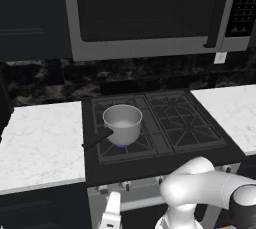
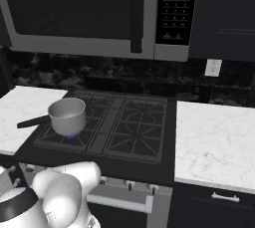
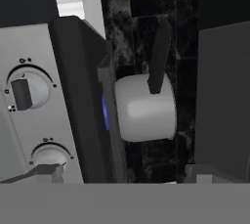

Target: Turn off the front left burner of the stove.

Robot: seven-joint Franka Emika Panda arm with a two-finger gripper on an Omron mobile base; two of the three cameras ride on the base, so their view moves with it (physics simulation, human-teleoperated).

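The black stove [image 1: 186, 123] [image 2: 140, 123] has a silver pot [image 1: 122, 123] [image 2: 67, 115] standing on its front left burner [image 1: 121, 146] [image 2: 72, 136], where a blue flame glows under the pot's base. My gripper [image 1: 110, 217] hangs low in front of the stove's steel front panel, higher than the left knobs, with nothing in it. The rolled hand view looks along that panel: two round silver knobs [image 3: 27, 91] [image 3: 49, 156] lie close by, and the pot [image 3: 144, 108] and the flame [image 3: 104, 111] sit beyond the cooktop's edge.
A big steel-framed microwave [image 1: 150, 15] [image 2: 89, 15] hangs over the stove. White marble counters [image 1: 40, 143] [image 2: 214, 137] flank the cooktop. More small knobs [image 2: 129, 185] and a bar handle [image 2: 119, 202] run across the front panel. The pot's dark handle [image 1: 96, 140] sticks out leftward.
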